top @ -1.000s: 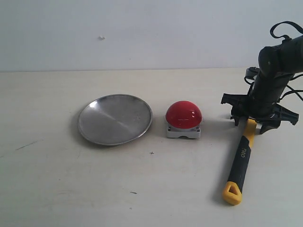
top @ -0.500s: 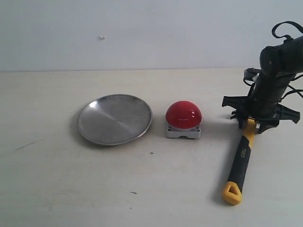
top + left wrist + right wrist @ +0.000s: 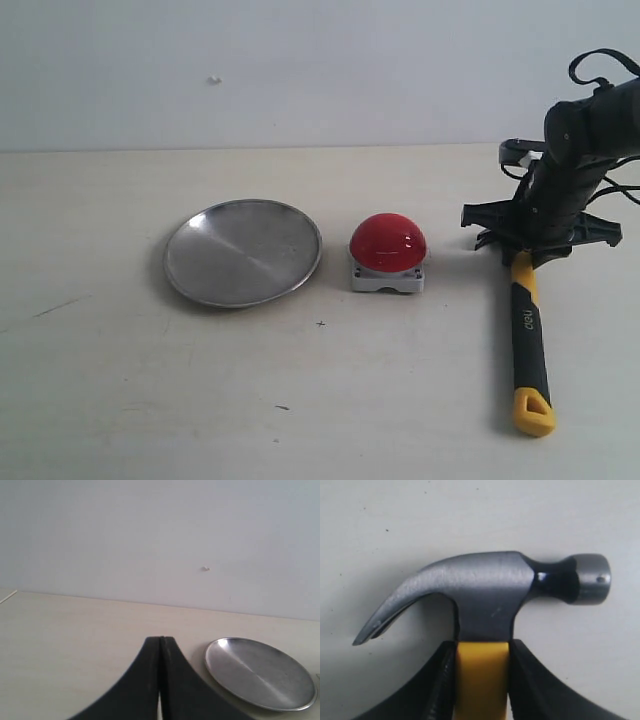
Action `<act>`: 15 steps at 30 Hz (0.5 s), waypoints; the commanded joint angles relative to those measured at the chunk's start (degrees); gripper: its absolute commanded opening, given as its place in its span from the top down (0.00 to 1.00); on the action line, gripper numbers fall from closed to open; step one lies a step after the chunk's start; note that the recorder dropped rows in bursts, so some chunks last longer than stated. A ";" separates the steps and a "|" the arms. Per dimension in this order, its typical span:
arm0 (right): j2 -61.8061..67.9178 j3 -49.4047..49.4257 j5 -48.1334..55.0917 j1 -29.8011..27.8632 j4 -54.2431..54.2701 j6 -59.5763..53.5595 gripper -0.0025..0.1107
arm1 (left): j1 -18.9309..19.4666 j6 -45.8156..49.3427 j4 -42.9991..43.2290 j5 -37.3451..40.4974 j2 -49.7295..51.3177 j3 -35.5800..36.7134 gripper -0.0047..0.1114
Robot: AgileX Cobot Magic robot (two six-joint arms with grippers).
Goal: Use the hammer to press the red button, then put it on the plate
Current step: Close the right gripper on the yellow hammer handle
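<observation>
Grasp step: the hammer (image 3: 528, 340), near the right edge of the tabletop (image 3: 150, 400), is clamped just below its head by the right pincer (image 3: 482, 655); a lift toward the red button (image 3: 388, 243) is called for next.

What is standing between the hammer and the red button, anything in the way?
Nothing visible. The right pincer grips the hammer just below its head, and only bare table lies between it and the red button. The plate sits beyond the button, on its far side from the hammer.
</observation>
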 commanded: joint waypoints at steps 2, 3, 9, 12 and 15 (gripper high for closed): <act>-1.40 0.54 1.60 -0.02 -0.58 -2.81 0.98 | 0.17 -0.19 0.14 -0.47 -0.29 0.08 0.96; -2.40 0.54 2.17 -0.02 0.60 -4.35 0.98 | 0.17 -0.19 0.14 -0.47 -0.29 0.08 0.96; -6.66 0.54 6.45 -1.24 8.61 -14.85 0.98 | 0.17 -0.08 0.14 -0.47 -0.29 0.08 0.96; -8.13 0.54 7.90 -1.40 10.19 -17.65 0.98 | 0.17 -0.08 0.14 -0.47 -0.29 0.08 0.96; -8.77 -0.68 11.44 -1.40 10.19 -19.31 0.98 | 0.17 -0.08 0.14 -0.47 -0.29 0.08 0.96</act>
